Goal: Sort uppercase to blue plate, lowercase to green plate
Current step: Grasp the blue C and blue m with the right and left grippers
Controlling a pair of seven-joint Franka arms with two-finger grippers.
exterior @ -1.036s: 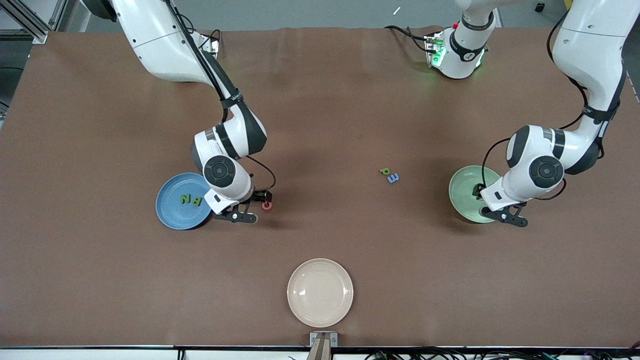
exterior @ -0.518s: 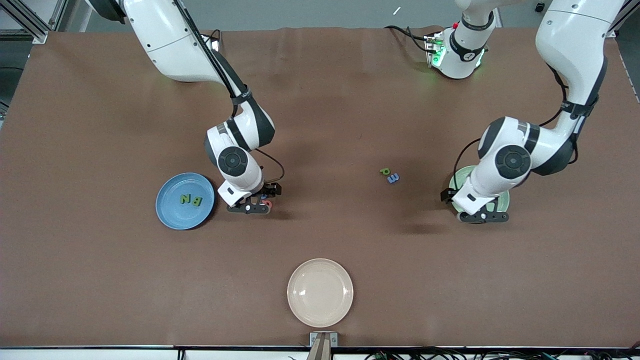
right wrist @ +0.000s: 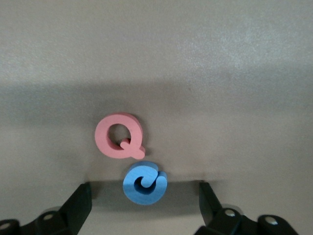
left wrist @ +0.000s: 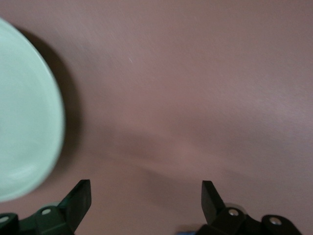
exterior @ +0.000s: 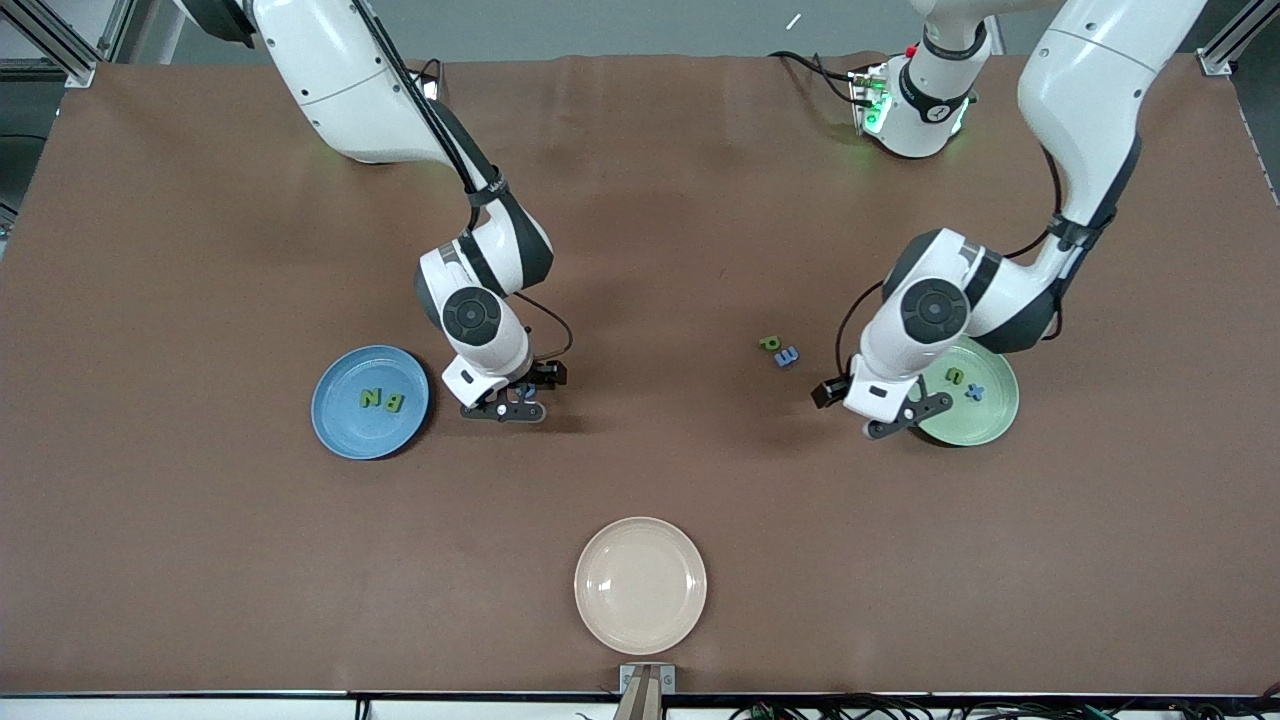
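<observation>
From the front, the blue plate (exterior: 370, 402) holds N (exterior: 371, 397) and B (exterior: 394, 403); the right gripper (exterior: 506, 408) hangs low at its three o'clock. The left gripper (exterior: 895, 417) hangs at the green plate's (exterior: 985, 415) nine o'clock.

Left wrist: jaws apart, nothing between them.

Right wrist: jaws apart around the blue G (right wrist: 143, 183), pink Q (right wrist: 120, 135) touching at eleven o'clock. I'd close on the G alone.

Cream plate (exterior: 640, 585) on brown table (exterior: 700, 200), nearest the front camera
</observation>
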